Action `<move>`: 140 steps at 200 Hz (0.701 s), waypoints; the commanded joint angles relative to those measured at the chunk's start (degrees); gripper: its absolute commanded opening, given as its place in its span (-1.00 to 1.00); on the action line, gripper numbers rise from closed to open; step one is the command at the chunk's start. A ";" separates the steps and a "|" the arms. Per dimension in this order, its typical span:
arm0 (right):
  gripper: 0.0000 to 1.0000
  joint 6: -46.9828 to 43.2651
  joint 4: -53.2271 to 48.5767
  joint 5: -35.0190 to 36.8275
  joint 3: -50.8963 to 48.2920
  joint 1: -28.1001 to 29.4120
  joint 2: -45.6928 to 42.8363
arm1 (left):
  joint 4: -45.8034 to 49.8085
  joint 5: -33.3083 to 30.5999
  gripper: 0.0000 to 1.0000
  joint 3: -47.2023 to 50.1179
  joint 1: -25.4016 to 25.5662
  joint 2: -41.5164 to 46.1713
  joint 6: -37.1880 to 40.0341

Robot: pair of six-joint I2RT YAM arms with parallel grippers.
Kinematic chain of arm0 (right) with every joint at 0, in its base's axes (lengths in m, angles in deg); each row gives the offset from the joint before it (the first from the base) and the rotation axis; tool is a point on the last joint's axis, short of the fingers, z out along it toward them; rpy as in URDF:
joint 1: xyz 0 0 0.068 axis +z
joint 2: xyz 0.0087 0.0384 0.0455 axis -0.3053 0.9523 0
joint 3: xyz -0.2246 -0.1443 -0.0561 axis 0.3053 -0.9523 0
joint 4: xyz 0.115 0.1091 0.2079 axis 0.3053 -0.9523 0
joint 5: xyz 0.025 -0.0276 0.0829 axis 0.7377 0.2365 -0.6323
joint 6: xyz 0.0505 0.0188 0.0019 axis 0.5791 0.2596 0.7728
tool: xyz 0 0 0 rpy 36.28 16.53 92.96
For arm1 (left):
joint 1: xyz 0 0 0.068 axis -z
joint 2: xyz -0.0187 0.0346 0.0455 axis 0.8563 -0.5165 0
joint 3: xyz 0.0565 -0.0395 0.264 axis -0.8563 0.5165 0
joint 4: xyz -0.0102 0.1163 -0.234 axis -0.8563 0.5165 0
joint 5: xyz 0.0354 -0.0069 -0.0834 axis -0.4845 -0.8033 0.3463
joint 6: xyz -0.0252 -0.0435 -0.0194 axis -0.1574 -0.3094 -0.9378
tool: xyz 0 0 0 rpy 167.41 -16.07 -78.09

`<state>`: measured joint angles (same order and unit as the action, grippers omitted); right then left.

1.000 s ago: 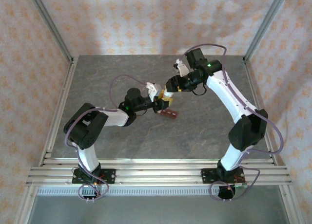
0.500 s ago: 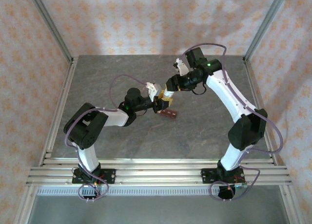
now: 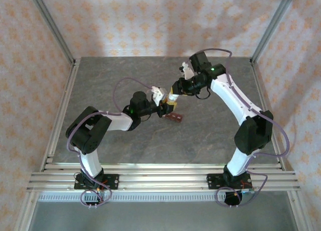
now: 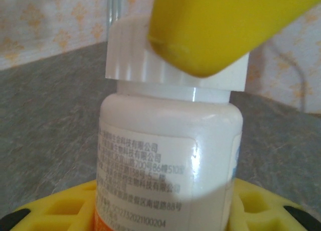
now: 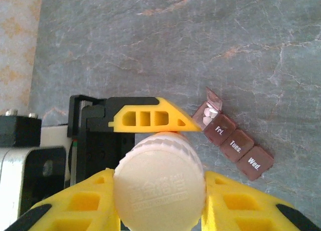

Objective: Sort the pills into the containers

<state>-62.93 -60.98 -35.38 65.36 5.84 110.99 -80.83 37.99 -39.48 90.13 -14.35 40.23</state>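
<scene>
Left end effector (image 3: 163, 108): closed on the body of an upright white bottle (image 4: 170, 160), held above the bench (image 3: 215, 125) near its centre. Printed label faces the left wrist camera. Right end effector (image 3: 173, 97): clamped on the bottle's ribbed white cap (image 5: 158, 183), one yellow finger on each side. Containers (image 5: 235, 140): the reddish-brown strip lies flat on the bench, just beside the bottle. End compartment lid (image 5: 213, 97) stands open, with white pills (image 5: 209, 115) inside. The other three compartments are shut, marked Fri., Tues., Wed.
</scene>
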 commanded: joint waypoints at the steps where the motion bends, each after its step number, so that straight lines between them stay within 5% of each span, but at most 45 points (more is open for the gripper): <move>1: -0.28 8.00 3.54 3.82 -3.51 1.39 -1.75 | -2.60 -5.09 -1.00 -0.03 1.34 3.63 3.43; 51: -0.29 18.58 5.83 10.20 -7.39 2.39 -2.21 | -1.08 -10.41 -1.00 -0.07 3.31 4.36 6.75; 140: -0.11 19.72 3.49 12.01 -3.53 2.38 -1.02 | 1.23 -12.51 -1.00 -0.74 3.70 3.78 7.76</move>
<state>-43.28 -54.49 -27.53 59.24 8.07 109.50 -75.70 26.32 -38.48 93.06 -13.52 46.07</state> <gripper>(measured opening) 0.418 0.435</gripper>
